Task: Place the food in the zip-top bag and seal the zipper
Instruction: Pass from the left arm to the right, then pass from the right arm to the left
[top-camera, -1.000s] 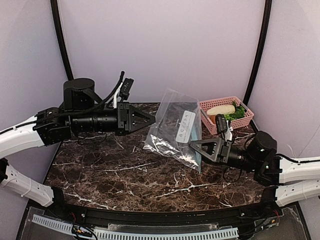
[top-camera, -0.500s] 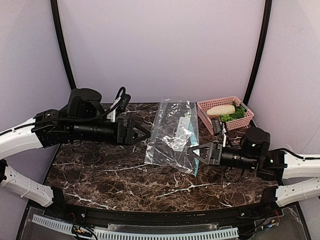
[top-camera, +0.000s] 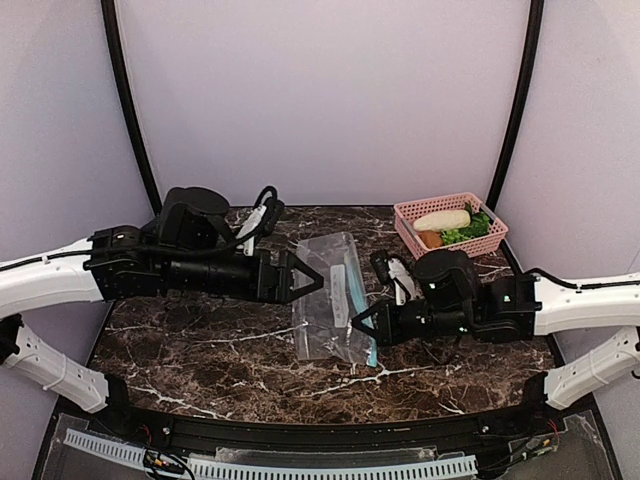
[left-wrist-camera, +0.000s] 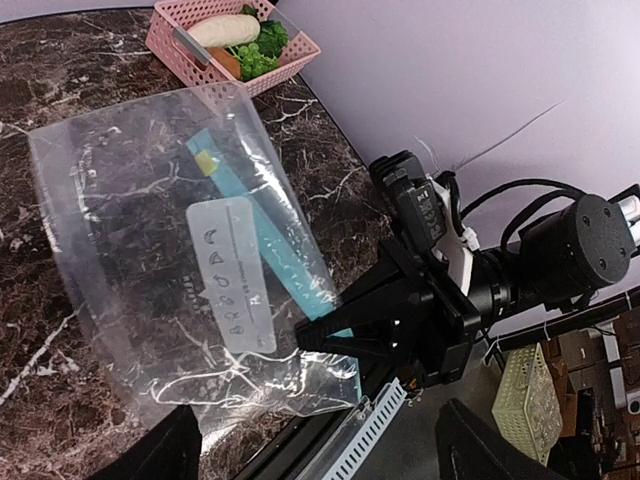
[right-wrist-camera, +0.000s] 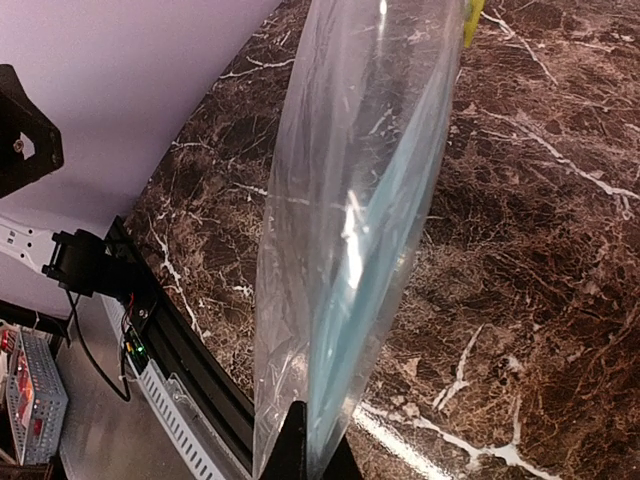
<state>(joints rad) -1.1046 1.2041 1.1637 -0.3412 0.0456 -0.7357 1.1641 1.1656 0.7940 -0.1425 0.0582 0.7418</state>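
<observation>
The clear zip-top bag hangs over the middle of the marble table, with its white label facing my left wrist camera. My right gripper is shut on the bag's near corner, at the teal zipper. In the right wrist view the bag rises edge-on from the shut fingertips. My left gripper is open just left of the bag, holding nothing. The food sits in the pink basket: an orange-brown lump, green leafy pieces and a pale long piece.
The basket stands at the table's back right corner, against the tent wall. Dark marble table lies under both arms. A slotted white rail runs along the near edge.
My left gripper opened and came off the bag. My right gripper closed on the zipper corner and brought the bag lower and to the left. Both arms moved toward the centre.
</observation>
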